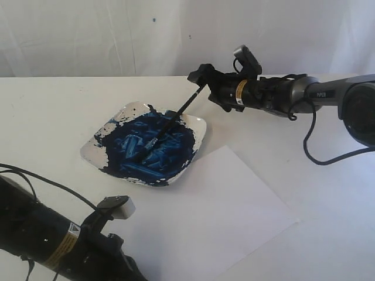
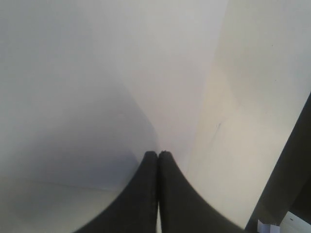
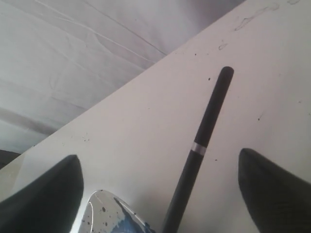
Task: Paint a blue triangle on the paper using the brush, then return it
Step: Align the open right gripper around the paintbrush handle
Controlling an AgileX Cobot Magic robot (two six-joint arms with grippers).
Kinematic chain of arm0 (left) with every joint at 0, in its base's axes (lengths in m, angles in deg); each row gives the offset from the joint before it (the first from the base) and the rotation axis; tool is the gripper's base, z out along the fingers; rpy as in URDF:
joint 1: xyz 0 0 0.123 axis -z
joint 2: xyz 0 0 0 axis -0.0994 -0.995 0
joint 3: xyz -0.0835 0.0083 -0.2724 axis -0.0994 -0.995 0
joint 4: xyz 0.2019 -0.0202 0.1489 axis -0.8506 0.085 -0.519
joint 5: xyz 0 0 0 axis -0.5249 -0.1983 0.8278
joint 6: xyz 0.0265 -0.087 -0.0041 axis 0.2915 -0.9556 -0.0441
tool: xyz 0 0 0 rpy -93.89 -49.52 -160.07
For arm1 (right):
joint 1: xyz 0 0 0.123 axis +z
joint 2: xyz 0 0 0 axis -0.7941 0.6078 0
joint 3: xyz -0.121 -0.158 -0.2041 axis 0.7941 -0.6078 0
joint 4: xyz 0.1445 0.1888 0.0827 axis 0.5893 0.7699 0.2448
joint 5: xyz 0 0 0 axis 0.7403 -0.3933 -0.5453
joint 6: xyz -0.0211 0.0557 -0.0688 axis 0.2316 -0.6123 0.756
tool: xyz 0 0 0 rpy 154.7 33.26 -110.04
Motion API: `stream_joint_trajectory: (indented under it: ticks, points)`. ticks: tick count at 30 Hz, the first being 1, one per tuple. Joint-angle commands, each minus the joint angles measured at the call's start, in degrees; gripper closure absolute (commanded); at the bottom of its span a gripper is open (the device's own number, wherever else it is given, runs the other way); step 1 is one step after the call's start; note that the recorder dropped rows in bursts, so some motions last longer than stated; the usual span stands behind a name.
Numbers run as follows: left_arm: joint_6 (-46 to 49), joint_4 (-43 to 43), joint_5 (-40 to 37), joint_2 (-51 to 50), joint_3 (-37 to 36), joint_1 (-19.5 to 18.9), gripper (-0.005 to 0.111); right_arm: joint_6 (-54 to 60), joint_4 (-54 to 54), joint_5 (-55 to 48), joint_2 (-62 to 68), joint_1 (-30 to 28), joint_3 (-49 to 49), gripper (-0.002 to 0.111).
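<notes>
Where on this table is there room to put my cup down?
Bare tabletop left of the paint dish, and right of the paper. Crowded behind the dish, where the brush leans up to the right gripper, and around the left arm.

1. Dish [image 1: 198, 130]: white, shallow and roughly square with rounded corners. It rests on the bench left of centre in the exterior view. One speckled corner [image 3: 97, 213] shows at the lower edge of the right wrist view.
2. Paint [image 1: 130, 146]: dark blue, in thick streaks over most of the dish floor, with splashes running out to the upper and left rims.
3. Bench [image 1: 53, 111]: white and flat, filling the lower two thirds of the exterior view. The right wrist view shows small dark specks [image 3: 209, 78] on it.
4. Backdrop cloth [image 1: 117, 35]: white and creased, across the top of the exterior view and the upper left of the right wrist view [image 3: 73, 48].
</notes>
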Motion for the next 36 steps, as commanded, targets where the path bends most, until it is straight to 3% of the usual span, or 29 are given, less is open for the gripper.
stream_joint_trajectory:
  ticks: [1, 12, 23, 26, 36]
  points:
    - [0.36, -0.97, -1.06, 0.17, -0.4, -0.09, 0.107, 0.99, -0.26, -0.16, -0.17, 0.3, 0.25, 0.029]
    - [0.36, -0.97, -1.06, 0.17, -0.4, -0.09, 0.107, 0.11, -3.38, 6.8, -0.08, 2.2, 0.25, 0.029]
    - [0.36, -0.97, -1.06, 0.17, -0.4, -0.09, 0.107, -3.86, 3.34, -2.86, 2.86, 6.07, 7.16, 0.029]
    - [0.36, -0.97, -1.06, 0.17, -0.4, -0.09, 0.107, -8.96, 2.5, -2.58, 3.13, 6.16, 7.57, 0.029]
    - [0.36, -0.97, -1.06, 0.17, -0.4, -0.09, 0.107, -9.37, -3.83, 3.36, 1.96, 5.94, 7.57, 0.029]
